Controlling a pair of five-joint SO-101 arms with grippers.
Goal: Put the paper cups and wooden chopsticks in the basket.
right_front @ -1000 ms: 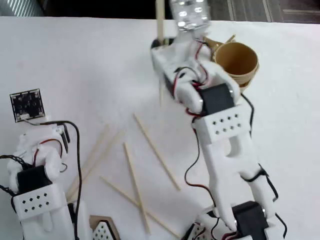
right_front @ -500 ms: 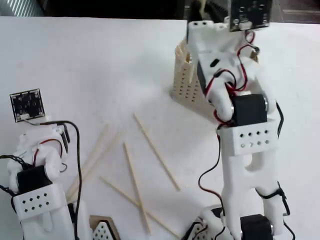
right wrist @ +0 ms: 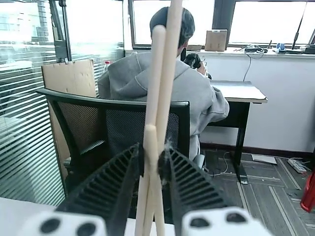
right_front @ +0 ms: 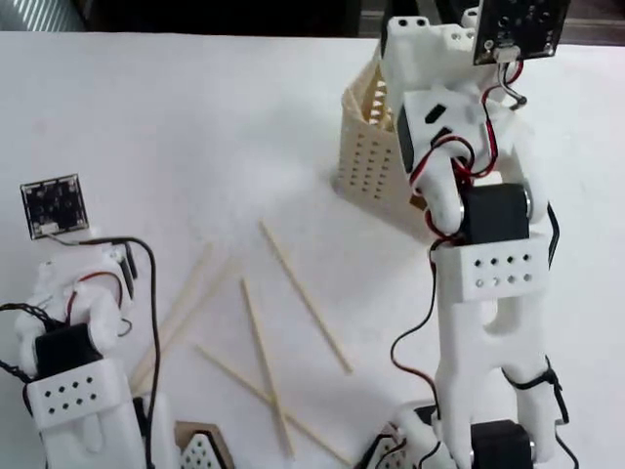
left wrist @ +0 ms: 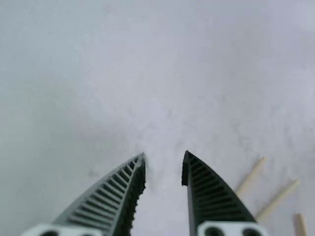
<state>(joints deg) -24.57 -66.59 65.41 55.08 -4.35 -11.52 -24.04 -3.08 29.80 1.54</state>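
Three wooden chopsticks point(right wrist: 165, 73) are clamped in the right arm's point(right_front: 483, 264) jaws, long axis upright, seemingly over the basket point(right_front: 363, 147) at the table's point(right_front: 195, 117) far side. Loose chopsticks point(right_front: 262, 357) are scattered flat nearer the left arm point(right_front: 68, 371), whose jaws are parted. The basket's inside is hidden by the right arm.

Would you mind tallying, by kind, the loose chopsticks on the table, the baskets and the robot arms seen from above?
Loose chopsticks: 5
Basket: 1
Robot arms: 2
Total: 8
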